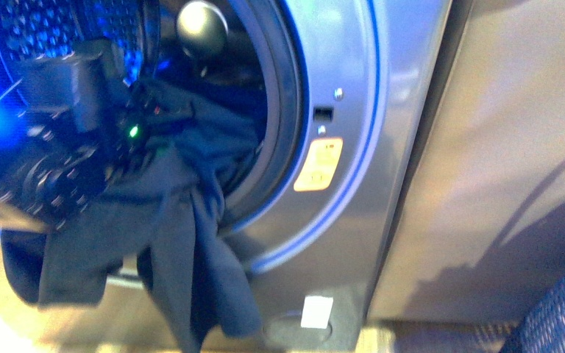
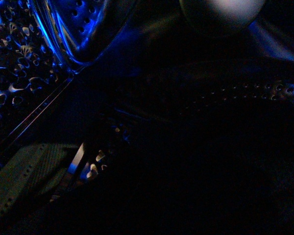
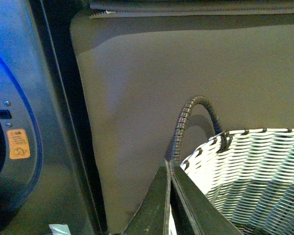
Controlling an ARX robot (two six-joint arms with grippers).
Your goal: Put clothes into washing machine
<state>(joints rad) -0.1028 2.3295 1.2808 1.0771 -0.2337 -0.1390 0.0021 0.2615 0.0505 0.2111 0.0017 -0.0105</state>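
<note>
Clothes (image 1: 191, 213) draped over the porthole rim of the washing machine (image 1: 382, 147), half in, half out.
Upper folds are lodged in the drum mouth; the rest hangs down the front. The left arm (image 1: 59, 147) is reached into the porthole, blurred. Of the left pincer only one finger (image 2: 24, 181) is made out, so its opening cannot be told. The right pincer (image 3: 169, 166) is held fingers pressed together above a white wicker basket (image 3: 255, 166).

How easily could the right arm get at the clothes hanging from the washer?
Probably yes: the clothes drape out over the washing machine rim, in the open. The right claw, shut near a wicker basket off to the side, has nothing visible in between.
</note>
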